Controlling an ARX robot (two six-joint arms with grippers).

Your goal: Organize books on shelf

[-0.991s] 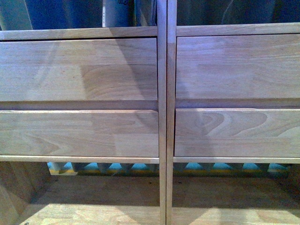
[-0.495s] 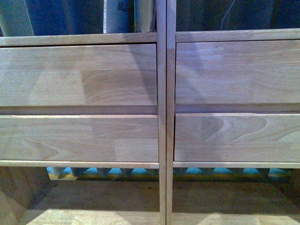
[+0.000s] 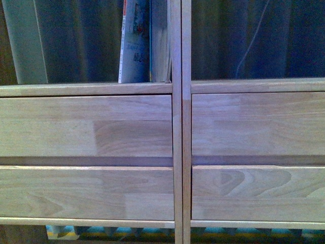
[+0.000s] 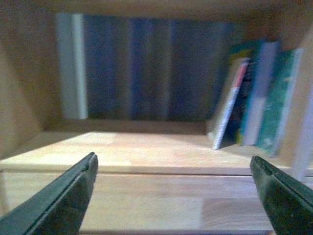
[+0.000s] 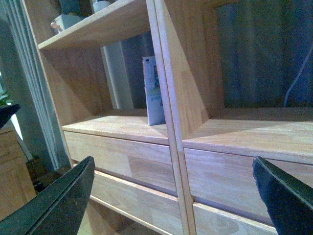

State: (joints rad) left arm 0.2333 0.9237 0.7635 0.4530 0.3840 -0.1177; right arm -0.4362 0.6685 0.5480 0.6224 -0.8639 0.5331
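Light wood fills the front view: four drawer fronts point(image 3: 86, 127) of the shelf point(image 3: 177, 152) are nearest, and an open compartment is above each column. Both grippers are empty with jaws wide apart; the left gripper point(image 4: 173, 196) faces the left compartment, and the right gripper point(image 5: 171, 196) is before the middle post. Further in, the books stand at the right end of the left compartment, against the post: the white paperback point(image 3: 134, 43) leans, and the teal book point(image 4: 276, 105) is beside it. Behind is a dark curtain point(image 3: 81, 40). I think the leaning paperback can slide flat if a finger pushes its lower edge, and a wide jaw may hit the post.
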